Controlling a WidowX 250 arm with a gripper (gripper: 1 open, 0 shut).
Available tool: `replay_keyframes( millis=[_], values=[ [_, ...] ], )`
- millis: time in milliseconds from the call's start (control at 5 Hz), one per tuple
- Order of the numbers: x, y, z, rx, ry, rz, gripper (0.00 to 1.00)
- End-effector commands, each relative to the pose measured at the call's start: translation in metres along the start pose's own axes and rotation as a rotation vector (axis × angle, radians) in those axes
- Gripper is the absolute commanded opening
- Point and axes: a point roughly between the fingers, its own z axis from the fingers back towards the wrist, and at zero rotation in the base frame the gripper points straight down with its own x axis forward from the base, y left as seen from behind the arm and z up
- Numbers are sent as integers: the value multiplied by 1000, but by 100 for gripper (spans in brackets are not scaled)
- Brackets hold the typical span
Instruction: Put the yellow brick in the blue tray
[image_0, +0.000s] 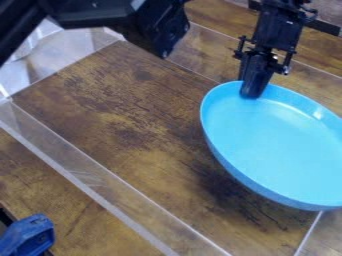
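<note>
The blue tray (281, 145) lies at the right of the wooden table, glossy and with nothing in it. Its left side looks raised, and a dark shadow lies under its near edge. My gripper (251, 90) comes down from the top and points steeply down. It is shut, its dark fingertips pinching the tray's far left rim. The yellow brick is hidden.
A clear plastic wall (120, 195) runs along the near and left sides of the wooden table (120, 110). A dark blurred arm part (134, 25) hangs over the top left. A blue object (24, 238) sits at the bottom left corner, outside the wall.
</note>
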Motion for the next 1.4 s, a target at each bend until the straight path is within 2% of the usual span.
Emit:
replay_keyframes(
  millis=[0, 400, 800, 1000, 1200],
  values=[
    [-21, -9, 51, 40, -115, 34, 0],
    [-21, -29, 70, 15, -117, 176, 0],
    [-67, -39, 70, 33, -65, 124, 0],
    [-80, -41, 72, 51, -50, 98, 0],
    [-78, -43, 64, 76, -31, 11, 100]
  ],
)
